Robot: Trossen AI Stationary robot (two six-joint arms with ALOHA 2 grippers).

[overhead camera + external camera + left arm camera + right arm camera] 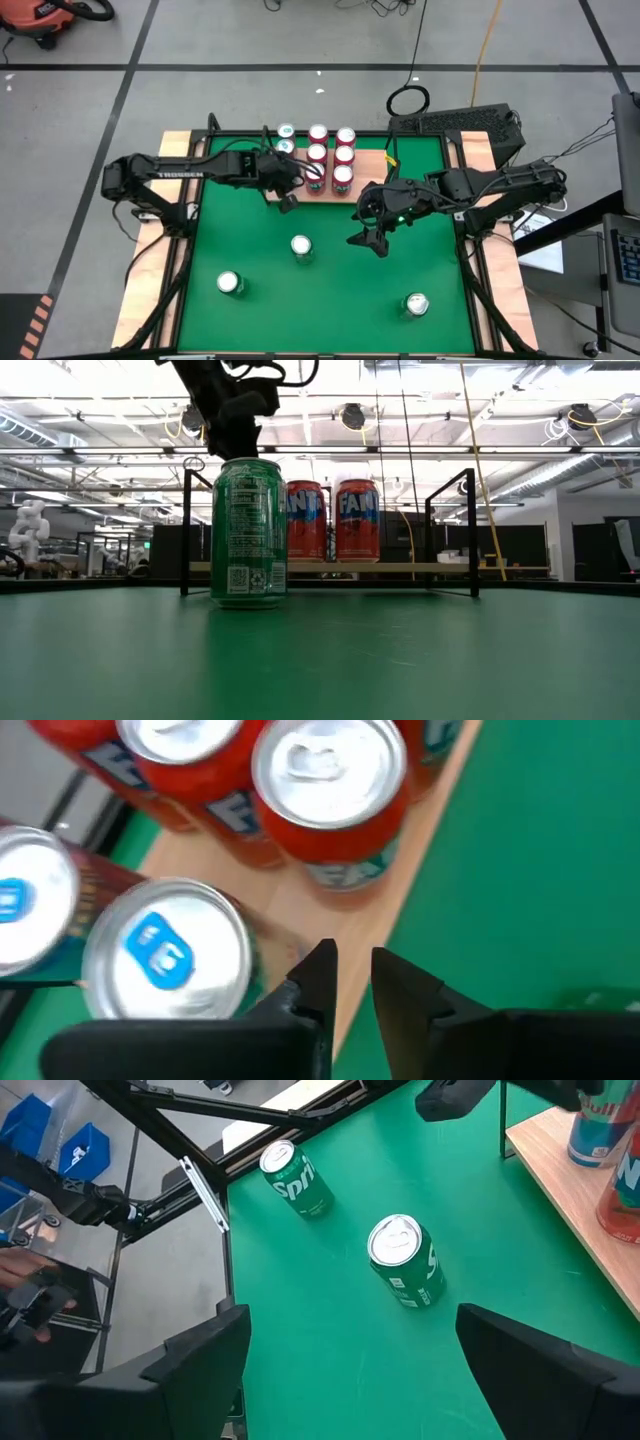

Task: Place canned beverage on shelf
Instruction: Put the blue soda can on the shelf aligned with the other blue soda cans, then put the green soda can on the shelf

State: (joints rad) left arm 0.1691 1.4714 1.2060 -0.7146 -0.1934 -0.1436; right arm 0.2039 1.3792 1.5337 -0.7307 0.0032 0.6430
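Shelf (300,190) at your green mat's (320,290) far edge carries red Fanta cans (343,158); the left gripper (289,200) hangs beside them, jaws nearly together, empty. Your right gripper (365,238) hovers nearby, jaws apart, above bare mat.

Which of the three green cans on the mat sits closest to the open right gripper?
The middle green can, just left of the right gripper; the other two stand far off near the mat's lower corners.

Green mat (320,290); red vacuum (45,15) on floor; keyboard (465,120).
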